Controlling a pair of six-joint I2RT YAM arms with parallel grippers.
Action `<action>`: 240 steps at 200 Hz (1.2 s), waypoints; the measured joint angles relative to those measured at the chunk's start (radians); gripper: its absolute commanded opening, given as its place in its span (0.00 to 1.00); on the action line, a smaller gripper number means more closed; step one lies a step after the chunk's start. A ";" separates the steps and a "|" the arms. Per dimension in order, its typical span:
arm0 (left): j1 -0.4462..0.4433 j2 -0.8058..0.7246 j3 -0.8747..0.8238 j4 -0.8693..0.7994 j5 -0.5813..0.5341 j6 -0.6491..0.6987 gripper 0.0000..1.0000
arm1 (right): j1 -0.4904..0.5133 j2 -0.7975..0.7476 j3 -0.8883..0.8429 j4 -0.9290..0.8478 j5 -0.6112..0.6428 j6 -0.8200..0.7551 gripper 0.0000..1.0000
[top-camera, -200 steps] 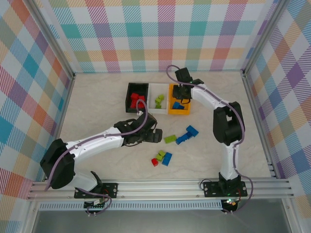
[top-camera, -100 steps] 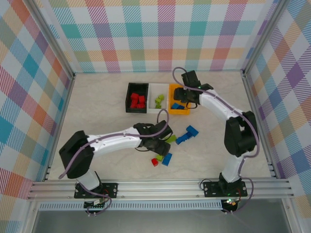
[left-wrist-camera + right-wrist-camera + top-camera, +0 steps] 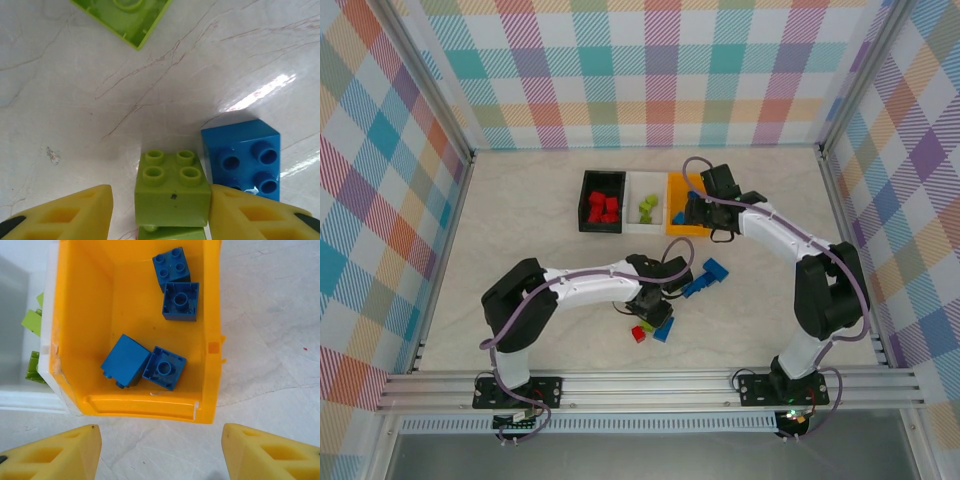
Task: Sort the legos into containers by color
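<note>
black bin (image 3: 584, 200): left of the row, holds red bricks (image 3: 603, 207).
white bin (image 3: 640, 185): middle of the row, holds green bricks (image 3: 647, 208).
left gripper (image 3: 160, 194): low over the loose pile on the table (image 3: 75, 100). Jaws are spread and straddle a green brick (image 3: 172, 187), not pinching it yet. The right jaw looks to be touching it or just beside it, the left jaw is apart.
green brick, handling: judged light, rigid hard plastic with smooth, slick sides, not fragile. Take it on the two flat side walls, square and low, not on the studs. A skewed pinch could squirt it out.
neighbours: blue brick (image 3: 245, 155) is just beside the green one on the right jaw's side and may get nudged. More green shows under the brick's near edge, can't tell what it is. An upturned green brick (image 3: 127, 17) lies well apart.
orange bin (image 3: 145, 407): right of the row, four blue bricks (image 3: 165, 367) inside.
right gripper (image 3: 159, 429): by the orange bin's near wall, jaws spread wide, nothing between them.
task progress: judged partly done, loose bricks remain on the table.
</note>
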 measured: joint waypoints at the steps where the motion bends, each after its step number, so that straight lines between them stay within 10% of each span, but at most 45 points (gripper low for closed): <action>1: 0.000 0.002 0.000 0.000 0.000 0.000 0.48 | 0.000 0.000 0.000 0.001 0.000 0.000 0.65; 135: 0.020 -0.037 0.022 0.008 -0.073 -0.020 0.29 | 0.000 -0.062 -0.039 0.021 0.020 0.003 0.65; 194: 0.261 -0.109 0.163 0.145 -0.223 -0.084 0.29 | 0.000 -0.136 -0.091 0.031 0.026 0.011 0.65; 240: 0.362 0.116 0.476 0.227 -0.312 -0.099 0.28 | 0.000 -0.171 -0.137 0.032 0.024 0.020 0.65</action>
